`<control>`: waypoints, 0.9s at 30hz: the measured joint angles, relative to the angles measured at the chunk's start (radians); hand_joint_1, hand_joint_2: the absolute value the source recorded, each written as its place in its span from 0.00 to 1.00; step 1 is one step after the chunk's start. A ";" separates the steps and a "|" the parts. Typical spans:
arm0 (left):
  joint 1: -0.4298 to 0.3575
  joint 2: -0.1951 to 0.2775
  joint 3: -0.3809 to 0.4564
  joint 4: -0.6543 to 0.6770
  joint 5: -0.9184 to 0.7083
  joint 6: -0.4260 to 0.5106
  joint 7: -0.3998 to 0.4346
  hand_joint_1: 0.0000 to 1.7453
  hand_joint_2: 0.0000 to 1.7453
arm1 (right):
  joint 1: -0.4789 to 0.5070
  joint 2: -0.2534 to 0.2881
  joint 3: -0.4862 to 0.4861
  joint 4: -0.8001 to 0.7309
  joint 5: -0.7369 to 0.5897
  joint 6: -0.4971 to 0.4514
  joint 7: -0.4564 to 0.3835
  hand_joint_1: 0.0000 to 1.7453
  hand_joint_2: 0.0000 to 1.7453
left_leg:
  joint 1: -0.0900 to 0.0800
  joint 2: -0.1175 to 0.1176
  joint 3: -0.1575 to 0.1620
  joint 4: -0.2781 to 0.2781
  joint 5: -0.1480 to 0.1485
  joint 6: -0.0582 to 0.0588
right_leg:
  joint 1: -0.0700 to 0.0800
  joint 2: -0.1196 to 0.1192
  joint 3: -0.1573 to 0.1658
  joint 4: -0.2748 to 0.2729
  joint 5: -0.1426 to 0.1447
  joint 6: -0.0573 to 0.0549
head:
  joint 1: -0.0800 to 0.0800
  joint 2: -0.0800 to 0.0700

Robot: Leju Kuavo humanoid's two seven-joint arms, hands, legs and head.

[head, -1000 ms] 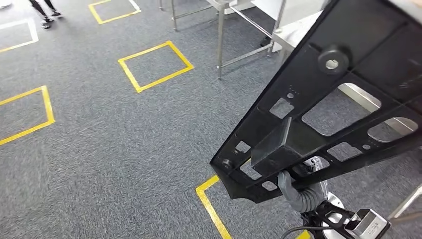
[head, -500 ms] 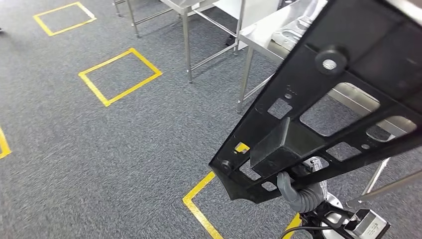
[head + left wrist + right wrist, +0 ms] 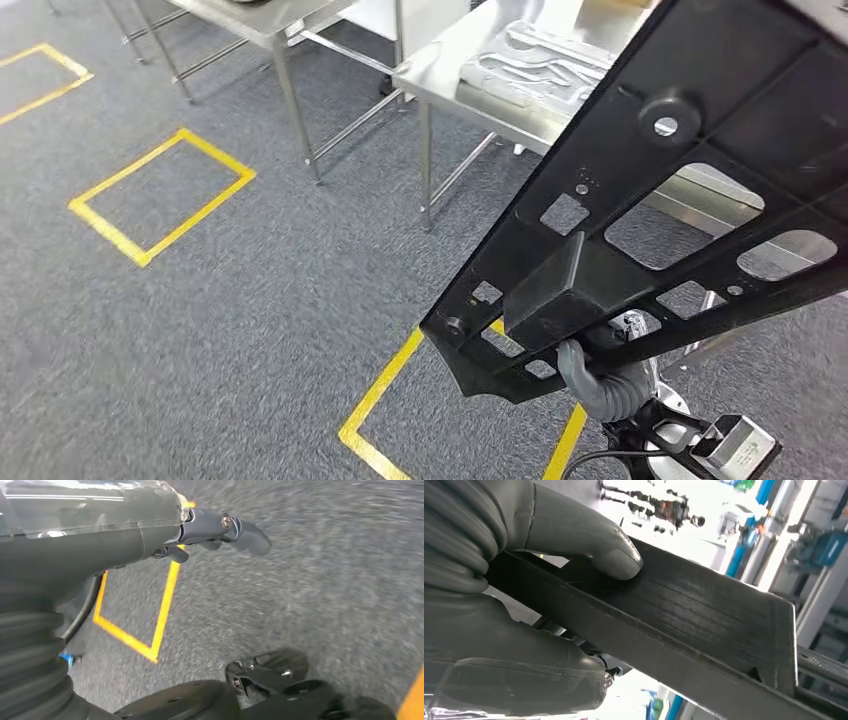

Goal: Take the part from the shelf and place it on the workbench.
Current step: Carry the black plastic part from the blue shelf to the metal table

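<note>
Over floor, part: black part [image 3: 640, 210] is held by right hand [image 3: 600, 385], thumb pressed on its edge.
Left hand: [image 3: 220, 530] is kept empty, fingers loosely apart.
Change: bench [image 3: 440, 70] is brought nearer as view has swung; placing judged pending.

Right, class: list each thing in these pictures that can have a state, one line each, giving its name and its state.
black part: held off the floor, tilted, gripped by the right hand.
right hand: gripping the part, thumb pressed on its flat face.
left hand: holding nothing, hanging over the carpet.
steel workbench: standing, pale moulded pieces lying on top.
</note>
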 joint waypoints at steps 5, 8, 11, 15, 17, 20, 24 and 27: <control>-0.007 -0.001 0.001 0.000 0.004 0.004 0.002 0.00 1.00 | -0.009 0.000 0.000 0.010 -0.007 0.016 0.001 1.00 1.00 | 0.004 -0.024 -0.076 -0.020 0.064 -0.007 | -0.003 0.069 0.026 0.002 -0.019 0.008 | 0.000 0.000; 0.001 0.000 0.001 0.000 0.004 0.006 0.004 0.00 1.00 | -0.013 0.000 0.000 0.015 -0.009 0.020 0.002 1.00 1.00 | 0.001 -0.076 -0.051 -0.151 0.139 0.009 | -0.006 0.104 0.031 0.002 -0.021 0.023 | 0.000 0.000; 0.003 0.000 0.001 0.000 0.004 0.007 0.004 0.00 1.00 | -0.013 0.000 0.000 0.016 -0.010 0.021 0.003 1.00 1.00 | 0.001 -0.068 -0.046 -0.168 0.153 0.030 | -0.007 0.123 0.027 0.001 -0.022 0.044 | 0.000 0.000; 0.002 -0.004 0.001 0.000 0.004 0.007 0.003 0.00 1.00 | -0.019 -0.001 0.000 0.016 -0.011 0.021 0.003 1.00 1.00 | 0.005 -0.022 -0.037 -0.181 0.164 0.051 | -0.004 0.016 -0.043 0.148 -0.108 0.059 | 0.000 0.000; 0.005 -0.004 0.001 0.000 0.004 0.007 0.003 0.00 1.00 | -0.019 -0.001 0.000 0.018 -0.010 0.021 0.003 1.00 1.00 | 0.003 0.003 -0.037 -0.181 0.160 0.052 | -0.010 -0.001 -0.102 0.266 -0.151 0.066 | 0.000 0.000; 0.006 -0.004 0.001 0.000 0.004 0.007 0.003 0.00 1.00 | -0.019 -0.001 0.000 0.020 -0.010 0.021 0.003 1.00 1.00 | 0.002 0.039 -0.027 -0.180 0.150 0.047 | -0.014 -0.020 -0.057 0.184 -0.087 0.068 | 0.000 0.000; 0.003 -0.004 0.001 0.000 0.004 0.007 0.003 0.00 1.00 | -0.021 -0.001 0.000 0.020 -0.011 0.020 0.004 1.00 1.00 | -0.006 0.074 -0.008 -0.181 0.134 0.030 | 0.000 -0.071 0.045 -0.006 -0.032 0.050 | 0.000 0.000; -0.002 -0.004 0.001 0.000 0.000 0.007 0.003 0.00 1.00 | -0.020 -0.001 0.000 0.018 -0.011 0.019 0.006 1.00 1.00 | -0.006 0.079 0.000 -0.179 0.121 0.014 | -0.005 -0.036 0.047 -0.015 -0.029 0.036 | 0.000 0.000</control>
